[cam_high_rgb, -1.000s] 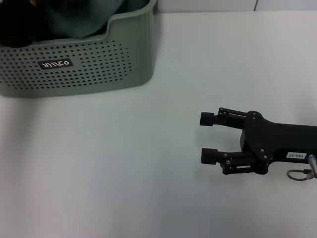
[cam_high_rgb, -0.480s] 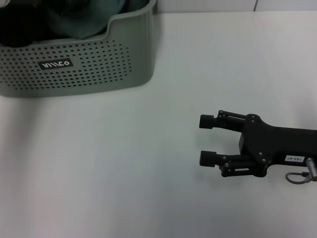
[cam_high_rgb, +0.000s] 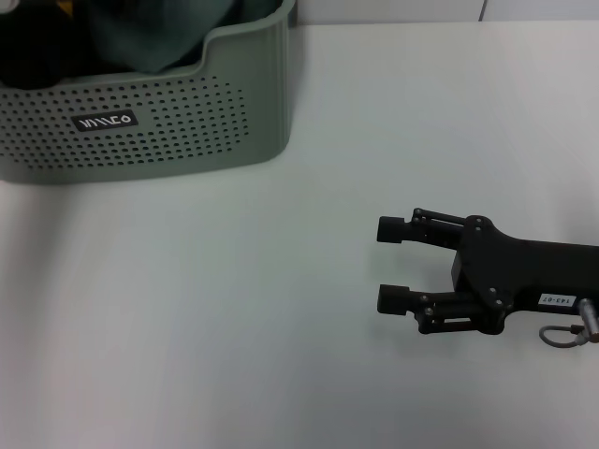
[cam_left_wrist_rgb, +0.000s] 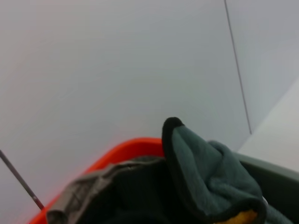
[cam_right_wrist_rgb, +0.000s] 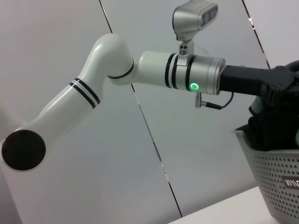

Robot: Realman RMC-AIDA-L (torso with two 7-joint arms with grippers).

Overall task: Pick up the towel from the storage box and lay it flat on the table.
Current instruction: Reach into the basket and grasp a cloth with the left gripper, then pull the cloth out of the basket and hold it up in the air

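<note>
The storage box (cam_high_rgb: 159, 131), pale grey-green with dotted walls and a small black label, stands at the table's far left. The dark teal towel (cam_high_rgb: 140, 37) lies bunched inside it. The left wrist view shows the towel (cam_left_wrist_rgb: 210, 177) close up, folded over with black edging and a sliver of yellow. My left gripper (cam_right_wrist_rgb: 280, 86) shows only in the right wrist view, reaching down over the storage box (cam_right_wrist_rgb: 275, 172) into dark cloth. My right gripper (cam_high_rgb: 393, 264) rests low over the white table (cam_high_rgb: 281, 309) at the right, open and holding nothing.
Dark grey-black fabric (cam_left_wrist_rgb: 93, 191) lies beside the towel in the box, with an orange-red rim (cam_left_wrist_rgb: 126, 150) behind it. A wall stands just past the table's far edge. Bare tabletop stretches between the box and my right gripper.
The towel's folds in the box have shifted slightly. My right gripper has sunk a little toward the near edge and stays open.
</note>
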